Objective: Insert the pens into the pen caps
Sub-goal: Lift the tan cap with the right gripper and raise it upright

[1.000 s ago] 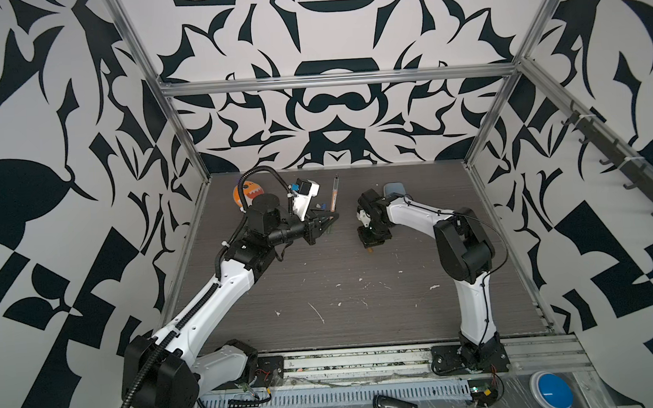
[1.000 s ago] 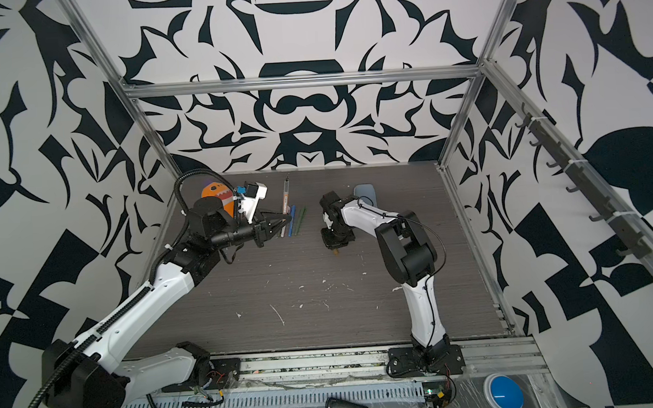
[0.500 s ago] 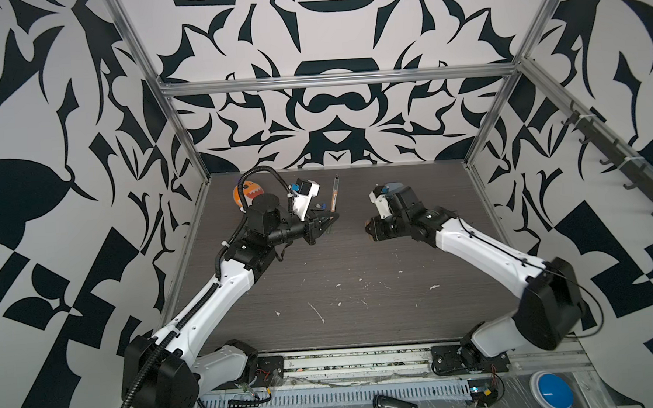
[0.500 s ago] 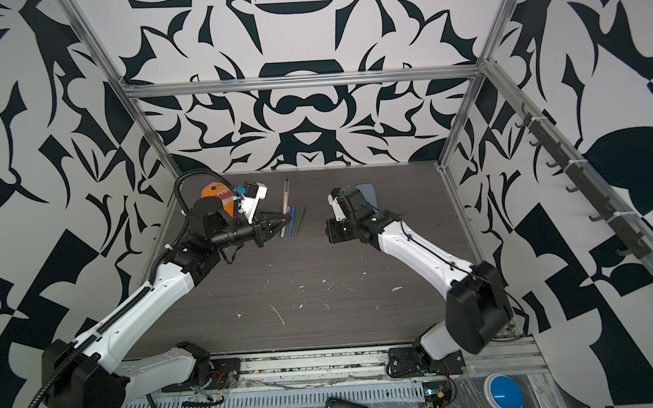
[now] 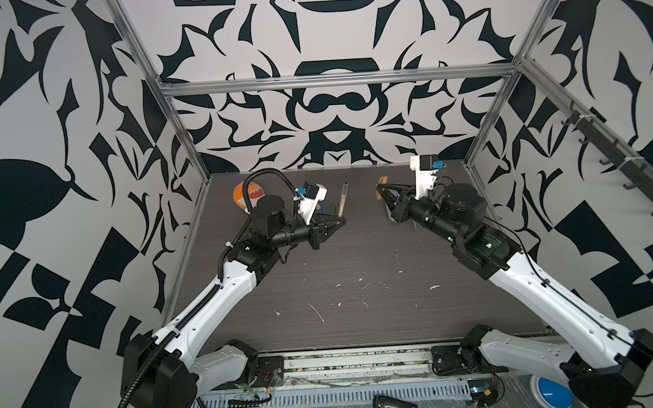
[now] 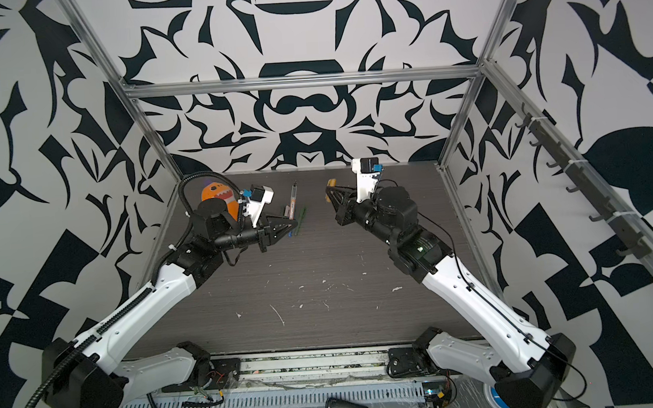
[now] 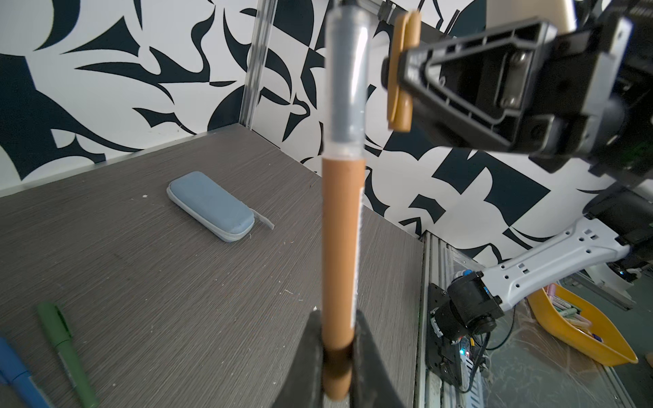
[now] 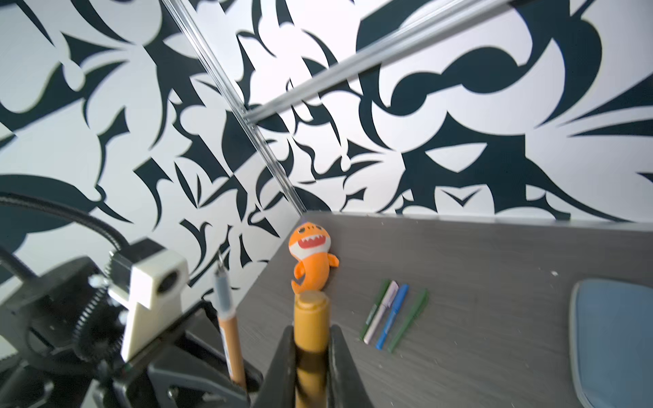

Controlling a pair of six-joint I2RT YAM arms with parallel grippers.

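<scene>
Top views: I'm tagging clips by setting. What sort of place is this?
Likely a robot test cell: patterned walls on an aluminium frame, with a left arm and right arm mounted at the front of the tabletop.

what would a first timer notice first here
The bold black-and-white patterned walls dominate every view. Over the far half of the table, the left tool grips an orange-brown pen and the right tool a matching cap. An orange shark toy sits in the far left corner.
</scene>
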